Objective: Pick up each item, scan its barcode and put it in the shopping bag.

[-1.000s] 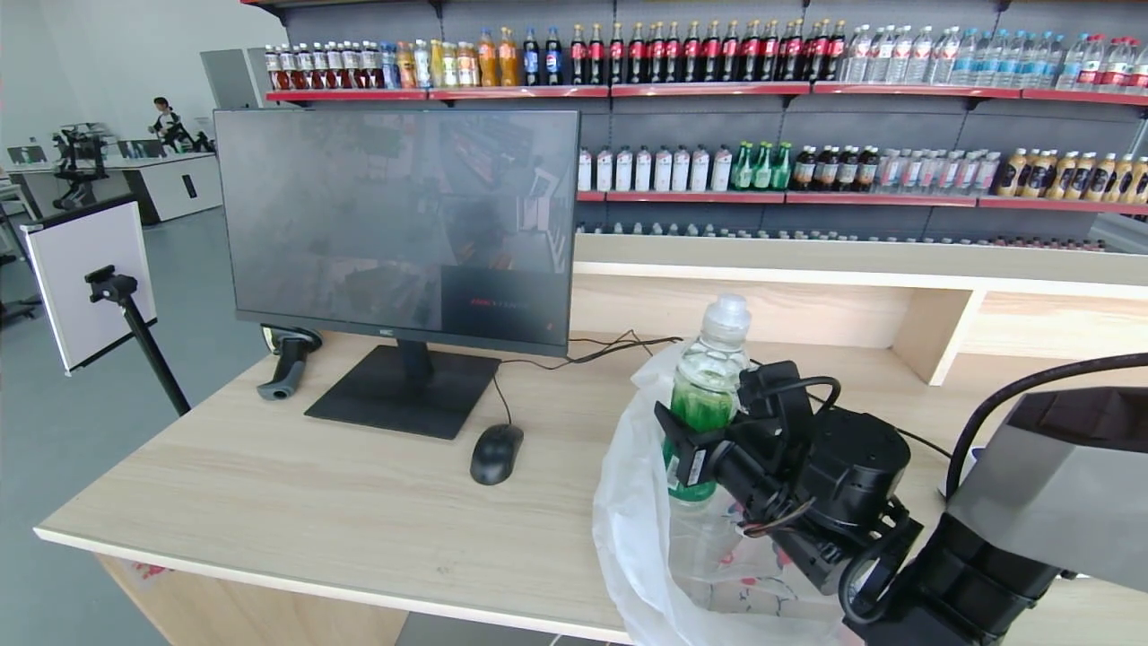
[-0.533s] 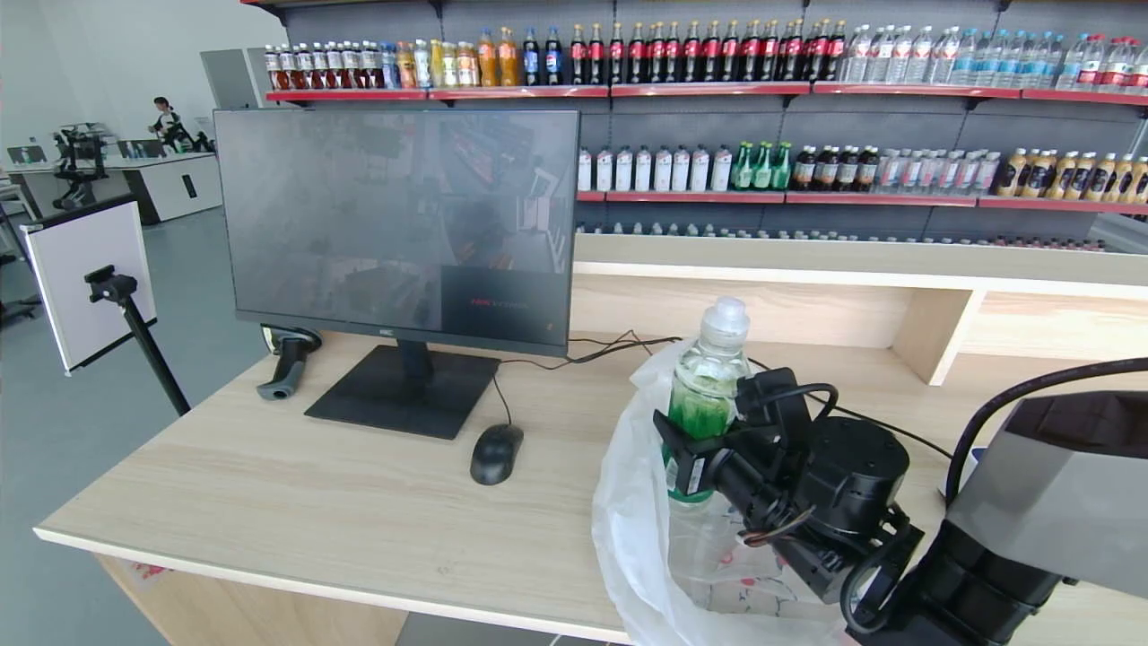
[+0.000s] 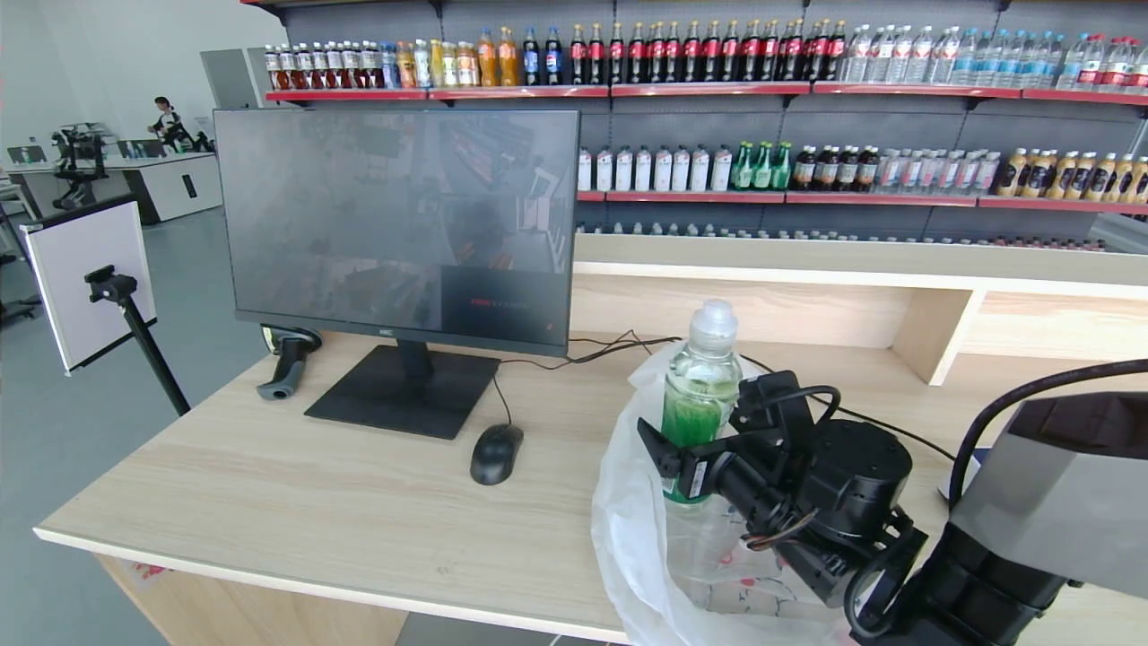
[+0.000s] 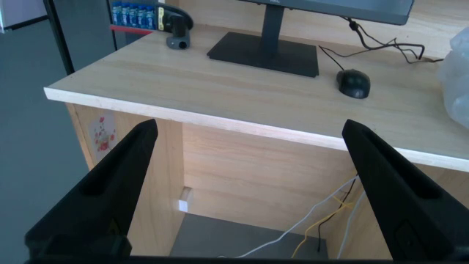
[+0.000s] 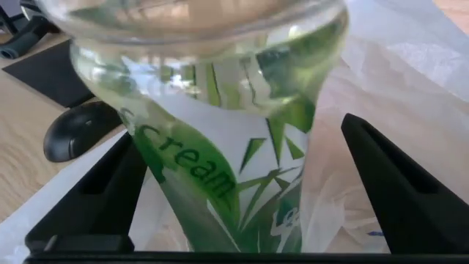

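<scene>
The right gripper (image 3: 691, 444) hangs over the mouth of the shopping bag (image 3: 628, 511) with its fingers spread wide. The bottle (image 3: 702, 386) stands upright between them, its lower part down inside the bag. It is clear, with a green leaf label and a pale cap. In the right wrist view the bottle fills most of the gap between the two dark fingers. Whether either finger touches it cannot be told.

The thin white bag sits open on the wooden counter (image 3: 269, 484), directly under this gripper and wrapped loosely around the bottle's base.

The left gripper (image 4: 245, 154) is low, in front of the counter's near edge and about level with its top. Its fingers are also spread apart, with nothing between them.

Beyond the left gripper, on the counter, lies a black mouse (image 3: 496, 453). It is off to the left of the right gripper, just beside the bag. Farther back stands a dark monitor (image 3: 395, 224) on a flat black base. A handheld scanner (image 3: 287, 363) sits in its cradle beside that base, on the side away from the bag. A black cable (image 3: 610, 348) runs across the counter from behind the monitor past the bag.

Farthest off, behind the counter's raised back ledge, wall shelves (image 3: 700, 90) hold rows of drink bottles.
</scene>
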Robot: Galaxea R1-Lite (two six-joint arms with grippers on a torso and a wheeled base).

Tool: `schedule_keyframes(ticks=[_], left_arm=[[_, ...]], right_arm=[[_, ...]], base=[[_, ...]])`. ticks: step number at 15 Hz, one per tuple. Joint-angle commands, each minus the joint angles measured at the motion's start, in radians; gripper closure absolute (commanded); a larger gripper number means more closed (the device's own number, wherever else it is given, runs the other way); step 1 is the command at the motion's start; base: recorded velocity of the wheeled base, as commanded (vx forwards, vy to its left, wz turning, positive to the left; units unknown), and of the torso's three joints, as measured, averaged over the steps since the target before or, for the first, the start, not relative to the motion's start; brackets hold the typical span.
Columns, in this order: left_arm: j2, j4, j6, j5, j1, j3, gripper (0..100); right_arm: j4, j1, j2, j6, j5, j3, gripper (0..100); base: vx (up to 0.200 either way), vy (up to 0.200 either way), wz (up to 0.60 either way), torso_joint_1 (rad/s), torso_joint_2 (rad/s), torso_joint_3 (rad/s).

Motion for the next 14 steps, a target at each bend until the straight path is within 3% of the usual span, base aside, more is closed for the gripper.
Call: schedule_keyframes(ticks=[1,10,14], left_arm=[[0.000,0.000,0.000,0.000,0.000,0.000,0],[0.000,0.000,-0.002,0.000,0.000,0.000,0],[0.000,0.000,-0.003,0.002,0.002,0.000,0]], right_arm=[[-0.002,-0.001,-0.033,0.003,0.000,0.038,0],[-0.002,-0.001,-0.168,-0.021,-0.020,0.094,0],[-0.002,0.114,-0.213,-0.020,-0.020,0.152,0]], base=[[0.000,0.000,0.00,0.000,0.00,0.000],[0.000,0.000,0.00,0.000,0.00,0.000],[0.000,0.000,0.00,0.000,0.00,0.000]])
